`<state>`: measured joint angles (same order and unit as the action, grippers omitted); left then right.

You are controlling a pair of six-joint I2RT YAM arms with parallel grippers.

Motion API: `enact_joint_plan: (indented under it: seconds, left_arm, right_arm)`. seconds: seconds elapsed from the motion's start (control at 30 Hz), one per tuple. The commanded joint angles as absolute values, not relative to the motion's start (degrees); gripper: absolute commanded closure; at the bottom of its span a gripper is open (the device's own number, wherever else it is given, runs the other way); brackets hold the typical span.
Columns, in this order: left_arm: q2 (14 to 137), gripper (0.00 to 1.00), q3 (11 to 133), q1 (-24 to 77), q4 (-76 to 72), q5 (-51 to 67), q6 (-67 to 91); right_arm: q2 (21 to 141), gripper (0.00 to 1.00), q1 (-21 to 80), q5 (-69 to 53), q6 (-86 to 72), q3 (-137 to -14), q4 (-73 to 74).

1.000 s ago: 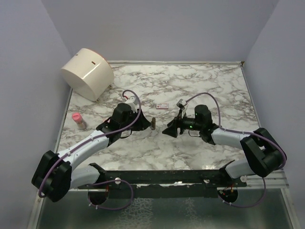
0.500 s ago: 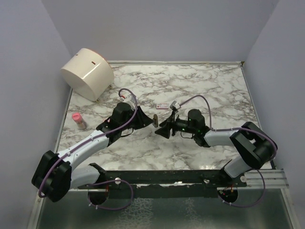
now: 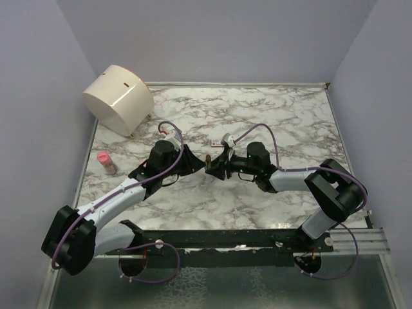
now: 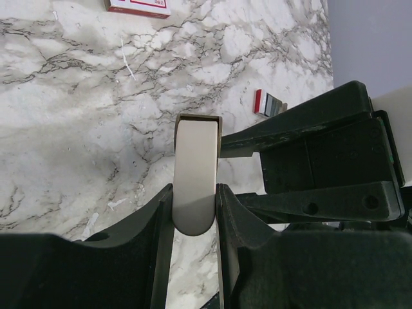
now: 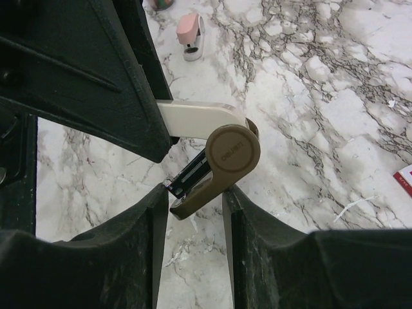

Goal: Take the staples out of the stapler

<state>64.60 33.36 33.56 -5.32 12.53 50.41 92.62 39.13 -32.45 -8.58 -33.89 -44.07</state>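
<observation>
The stapler [image 3: 208, 161] hangs above the marble table between both arms. Its cream top arm [image 4: 196, 174] is clamped between my left gripper's [image 4: 195, 193] jaws. In the right wrist view the stapler [image 5: 233, 151] is swung open at its round tan hinge, and the tan lower arm with the black staple channel [image 5: 193, 177] angles down between my right gripper's [image 5: 195, 193] fingers. Both fingers touch it, one at the channel's tip, one at the tan side. The left gripper [image 5: 96, 77] fills the upper left there. No loose staples show.
A red and white staple box [image 4: 138, 6] lies on the table [image 3: 270, 116] just behind the grippers, and a small red and grey box [image 4: 268, 103] is nearby. A pink item [image 3: 105, 161] stands at the left edge. A cream round container [image 3: 119, 96] sits at the back left.
The right arm has moved left to meet the left gripper, and its jaws have narrowed around the stapler's lower arm. The left gripper has kept its hold and stayed almost in place.
</observation>
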Motion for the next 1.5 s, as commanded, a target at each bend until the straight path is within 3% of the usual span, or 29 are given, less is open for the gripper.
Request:
enact_joint_plan:
  seconds: [0.0, 0.27, 0.43, 0.7, 0.97, 1.23, 1.47]
  left_arm:
    - [62.18, 1.00, 32.74, 34.19, -8.14, 15.99, 50.36]
    - [61.19, 1.00, 32.70, 34.18, -8.00, 17.07, 48.91]
    - [61.55, 1.00, 31.80, 34.19, -8.42, 18.45, 46.34]
    - [64.77, 1.00, 29.44, 34.27, -10.48, 22.03, 44.04]
    - [70.65, 1.00, 29.62, 34.58, -7.43, 22.13, 40.85]
    - [72.11, 1.00, 30.22, 35.00, -0.99, 16.80, 39.23]
    - [74.63, 1.00, 28.38, 37.93, -2.17, 11.45, 37.66]
  right_arm:
    - [94.08, 0.65, 39.29, -30.47, -4.24, -35.79, -43.04]
    - [93.38, 0.81, 39.29, -29.29, 2.19, -35.91, -42.34]
    - [91.38, 0.98, 39.29, -26.54, 11.80, -35.76, -43.54]
    - [90.74, 0.99, 39.28, -26.42, 27.24, -37.42, -43.12]
    - [96.28, 0.99, 39.28, -28.26, 41.97, -36.61, -53.31]
    - [96.67, 0.99, 39.29, -29.01, 57.50, -40.76, -37.81]
    - [98.92, 0.99, 40.47, -27.07, 62.28, -38.04, -40.04]
